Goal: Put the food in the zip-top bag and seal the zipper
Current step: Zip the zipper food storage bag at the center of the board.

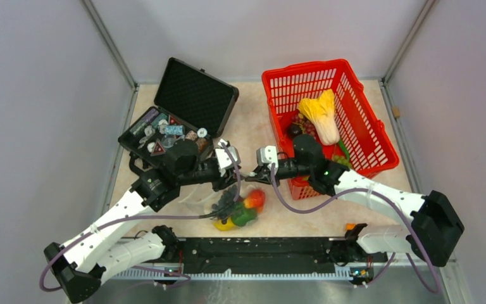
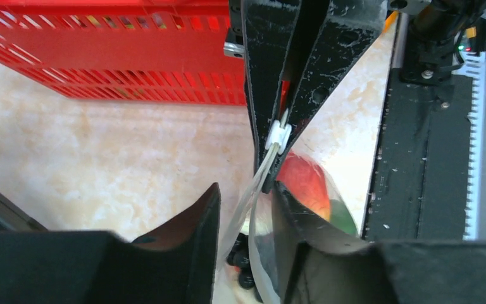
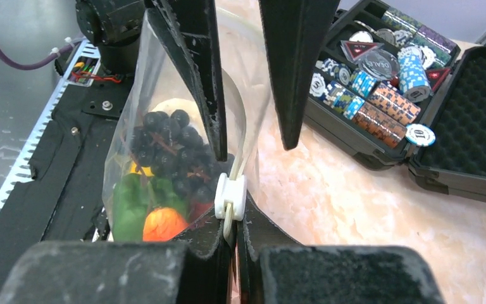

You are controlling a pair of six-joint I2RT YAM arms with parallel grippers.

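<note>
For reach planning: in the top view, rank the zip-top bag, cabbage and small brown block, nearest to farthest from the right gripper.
1. zip-top bag: at the right gripper, front centre.
2. cabbage: in the red basket, behind.
3. small brown block: far right side.

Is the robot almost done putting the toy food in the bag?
Partly. Grapes, green pepper and orange are in the zip-top bag. The right jaws are shut on the zipper; the left jaws stand open around it. To do: the cabbage lies in the red basket, and the seal isn't clearly finished.
</note>
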